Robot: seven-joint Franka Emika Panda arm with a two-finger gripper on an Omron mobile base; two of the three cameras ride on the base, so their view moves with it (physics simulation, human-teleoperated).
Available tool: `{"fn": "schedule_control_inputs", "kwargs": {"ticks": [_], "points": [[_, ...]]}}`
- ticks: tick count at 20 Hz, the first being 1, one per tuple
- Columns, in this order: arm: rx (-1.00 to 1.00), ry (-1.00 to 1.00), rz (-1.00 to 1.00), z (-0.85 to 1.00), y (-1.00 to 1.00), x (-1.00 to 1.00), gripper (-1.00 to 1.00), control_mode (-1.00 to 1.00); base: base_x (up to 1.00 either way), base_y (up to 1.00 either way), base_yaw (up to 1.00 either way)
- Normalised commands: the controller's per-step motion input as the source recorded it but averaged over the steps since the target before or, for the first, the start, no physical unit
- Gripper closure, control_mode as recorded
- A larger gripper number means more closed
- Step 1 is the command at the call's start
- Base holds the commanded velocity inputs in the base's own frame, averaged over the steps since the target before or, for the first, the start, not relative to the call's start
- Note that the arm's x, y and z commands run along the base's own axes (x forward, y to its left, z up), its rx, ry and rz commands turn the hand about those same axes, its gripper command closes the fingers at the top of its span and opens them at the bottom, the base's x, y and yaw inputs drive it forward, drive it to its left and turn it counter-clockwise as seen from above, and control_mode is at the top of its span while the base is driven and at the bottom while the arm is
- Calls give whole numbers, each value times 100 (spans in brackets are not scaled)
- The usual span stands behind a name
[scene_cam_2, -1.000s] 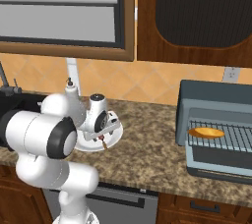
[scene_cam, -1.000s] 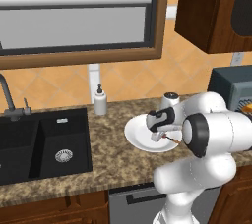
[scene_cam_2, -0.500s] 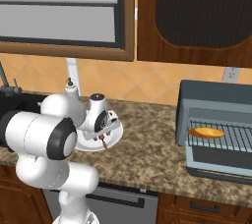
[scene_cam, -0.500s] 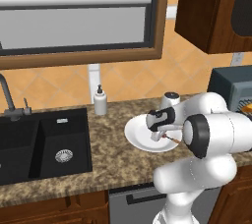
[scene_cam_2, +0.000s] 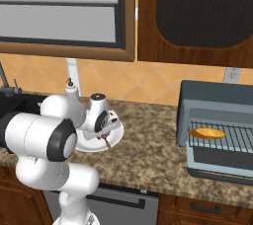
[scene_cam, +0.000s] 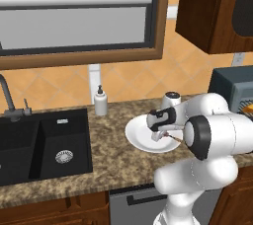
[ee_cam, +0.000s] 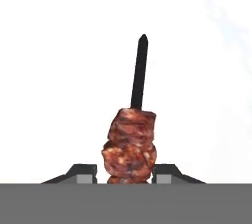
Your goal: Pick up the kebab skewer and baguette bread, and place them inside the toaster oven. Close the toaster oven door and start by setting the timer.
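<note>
The kebab skewer [ee_cam: 129,144] lies on a white plate [ee_cam: 54,70], its reddish-brown meat chunks nearest the camera and its dark stick pointing away. My gripper [ee_cam: 125,174] is shut on the meat end, with a fingertip pressed against each side. On the counter my gripper [scene_cam: 160,133] reaches down onto the plate [scene_cam: 141,140], and a bit of the skewer [scene_cam_2: 106,141] shows under the gripper [scene_cam_2: 104,132]. The baguette bread [scene_cam_2: 207,132] rests on the wire rack inside the toaster oven [scene_cam_2: 217,98]. The toaster oven door [scene_cam_2: 222,162] hangs open and flat.
A black sink [scene_cam: 39,145] with a faucet [scene_cam: 7,95] is at the left. A white soap dispenser [scene_cam: 101,101] stands behind the plate. Dark wooden cabinets [scene_cam_2: 197,17] hang above the toaster oven. Speckled counter [scene_cam_2: 153,145] lies between the plate and the oven.
The fingers have closed from wide open onto the skewer's meat. The arm and plate have stayed in place.
</note>
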Motion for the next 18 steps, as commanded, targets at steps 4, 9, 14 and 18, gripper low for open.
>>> {"fn": "schedule_control_inputs", "kwargs": {"ticks": [4, 9, 14, 18], "points": [[0, -1, -8, 71, 0, 0, 100, -100, 0, 0, 0], [0, -7, -19, 100, 0, -16, 100, -100, 0, 0, 0], [0, -8, -32, 95, 0, -26, 100, -100, 0, 0, 0], [5, -7, -43, 86, -1, -17, 100, -100, 0, 0, 0]]}}
